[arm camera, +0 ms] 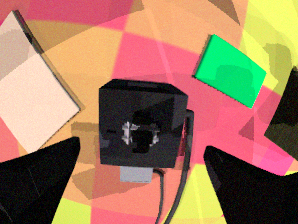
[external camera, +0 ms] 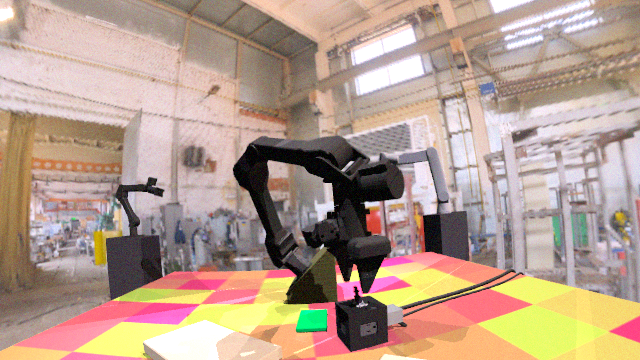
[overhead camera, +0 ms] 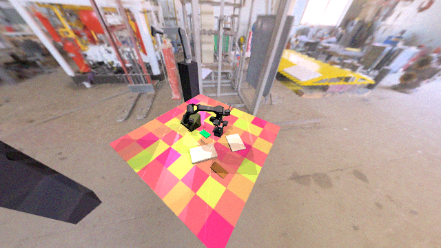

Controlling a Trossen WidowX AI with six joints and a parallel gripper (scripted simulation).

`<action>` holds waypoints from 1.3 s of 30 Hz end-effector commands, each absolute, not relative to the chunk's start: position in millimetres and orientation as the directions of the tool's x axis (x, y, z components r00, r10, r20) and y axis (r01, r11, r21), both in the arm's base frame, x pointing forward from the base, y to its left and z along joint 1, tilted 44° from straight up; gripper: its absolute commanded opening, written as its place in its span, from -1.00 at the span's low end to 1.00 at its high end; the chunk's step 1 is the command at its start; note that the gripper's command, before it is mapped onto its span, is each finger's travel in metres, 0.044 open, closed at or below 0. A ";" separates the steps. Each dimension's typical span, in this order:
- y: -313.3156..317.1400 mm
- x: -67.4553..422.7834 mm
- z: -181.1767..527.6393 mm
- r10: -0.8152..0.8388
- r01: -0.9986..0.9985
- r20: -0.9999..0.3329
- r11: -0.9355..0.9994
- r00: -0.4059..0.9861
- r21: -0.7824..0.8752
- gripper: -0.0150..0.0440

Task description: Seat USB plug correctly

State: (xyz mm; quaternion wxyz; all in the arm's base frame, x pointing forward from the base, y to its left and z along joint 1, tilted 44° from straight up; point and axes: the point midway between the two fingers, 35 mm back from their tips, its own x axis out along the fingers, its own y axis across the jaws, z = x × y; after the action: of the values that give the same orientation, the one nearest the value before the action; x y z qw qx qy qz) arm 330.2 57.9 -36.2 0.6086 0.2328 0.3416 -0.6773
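The black power cube (overhead camera: 218, 132) (external camera: 356, 327) (arm camera: 167, 102) stands upright on the table. The small dark USB plug (external camera: 356, 298) (arm camera: 142, 142) sticks up from the pale metal socket on the cube's top; its lower part is hidden in the socket, and which way round it is cannot be told. My gripper (external camera: 356, 285) (arm camera: 143, 148) is open and empty, pointing down just above the plug. In the wrist view one fingertip is on either side of the cube, with the plug between them in line and neither touching it.
A grey connector (external camera: 395, 314) (arm camera: 136, 174) with black cables sits in the cube's side. A green block (overhead camera: 204, 133) (external camera: 312, 320) (arm camera: 231, 70) lies close by. A cream slab (overhead camera: 236, 142) (arm camera: 35, 95), a white slab (overhead camera: 203, 153) (external camera: 205, 342) and a brown block (overhead camera: 219, 169) lie farther off.
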 end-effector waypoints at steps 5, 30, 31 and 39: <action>53.5 329.3 -40.2 -0.669 0.983 -0.728 -0.021 -0.150 -0.183 1.00; 54.9 329.3 -39.1 -0.666 0.983 -0.730 -0.027 -0.152 -0.180 -0.49; 54.9 329.3 -39.1 -0.666 0.983 -0.730 -0.027 -0.152 -0.180 -0.49; 54.9 329.3 -39.1 -0.666 0.983 -0.730 -0.027 -0.152 -0.180 -0.49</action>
State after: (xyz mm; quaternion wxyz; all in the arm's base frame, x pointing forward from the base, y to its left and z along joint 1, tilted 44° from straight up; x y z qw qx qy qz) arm 329.1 54.8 -39.3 0.6082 0.2320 0.3417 -0.6778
